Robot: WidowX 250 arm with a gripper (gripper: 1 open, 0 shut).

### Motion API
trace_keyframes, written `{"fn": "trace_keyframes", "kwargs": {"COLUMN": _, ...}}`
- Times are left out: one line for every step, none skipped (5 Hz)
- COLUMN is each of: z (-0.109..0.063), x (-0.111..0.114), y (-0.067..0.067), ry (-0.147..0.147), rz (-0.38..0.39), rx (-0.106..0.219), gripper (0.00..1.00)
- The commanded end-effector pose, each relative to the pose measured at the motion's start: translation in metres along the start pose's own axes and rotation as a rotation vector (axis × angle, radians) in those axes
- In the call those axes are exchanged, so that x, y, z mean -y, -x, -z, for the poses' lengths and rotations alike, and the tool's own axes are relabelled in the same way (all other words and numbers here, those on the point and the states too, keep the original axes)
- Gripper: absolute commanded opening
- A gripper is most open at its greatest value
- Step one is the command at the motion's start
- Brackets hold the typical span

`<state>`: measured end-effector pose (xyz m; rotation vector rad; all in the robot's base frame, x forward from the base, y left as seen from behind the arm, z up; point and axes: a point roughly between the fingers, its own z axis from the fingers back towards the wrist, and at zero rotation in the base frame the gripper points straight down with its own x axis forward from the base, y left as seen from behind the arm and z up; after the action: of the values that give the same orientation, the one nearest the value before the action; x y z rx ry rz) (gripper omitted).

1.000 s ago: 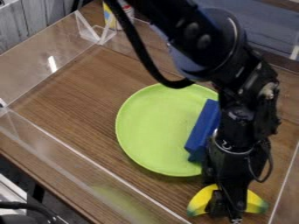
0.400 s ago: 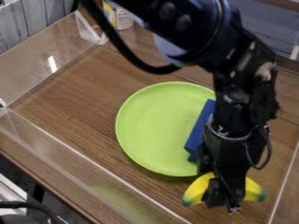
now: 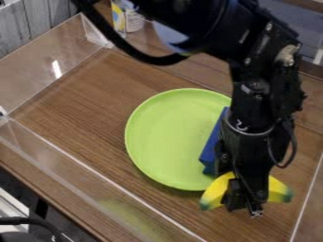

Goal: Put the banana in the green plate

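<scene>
My hand (image 3: 247, 194) is squeezed tight on the banana (image 3: 228, 190), near the front right corner of the surface. The banana hangs sideways, just off the plate's (image 3: 164, 137) near right rim. The plate is up and left from here.

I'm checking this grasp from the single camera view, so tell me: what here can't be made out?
- Gripper fingertips: their contact with the banana is hidden behind the banana and the black wrist; the grip reads as closed on it.
- Blue block: mostly covered by the arm, so its full length is unseen.
- Green plate: its right rim is hidden by the arm.
- Bottle at the top: cut off by the edge, too small to identify.
</scene>
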<state>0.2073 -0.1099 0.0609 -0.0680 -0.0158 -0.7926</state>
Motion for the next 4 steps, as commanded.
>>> {"fn": "trace_keyframes", "kwargs": {"z": -0.0034, "x": -0.0057, "y": -0.003, "ry": -0.011, "rz": -0.012, "rx": 0.033, "gripper": 0.0}}
{"fn": "trace_keyframes", "kwargs": {"z": -0.0007, "x": -0.0075, "y": -0.0029, "ry": -0.01, "rz": -0.017, "rx": 0.037, "gripper": 0.0}}
{"fn": "trace_keyframes", "kwargs": {"z": 0.0033, "x": -0.0092, "y": -0.0033, "ry": -0.007, "rz": -0.021, "rx": 0.04, "gripper": 0.0}}
{"fn": "trace_keyframes", "kwargs": {"z": 0.0064, "x": -0.0111, "y": -0.0028, "ry": -0.006, "rz": -0.025, "rx": 0.044, "gripper": 0.0}}
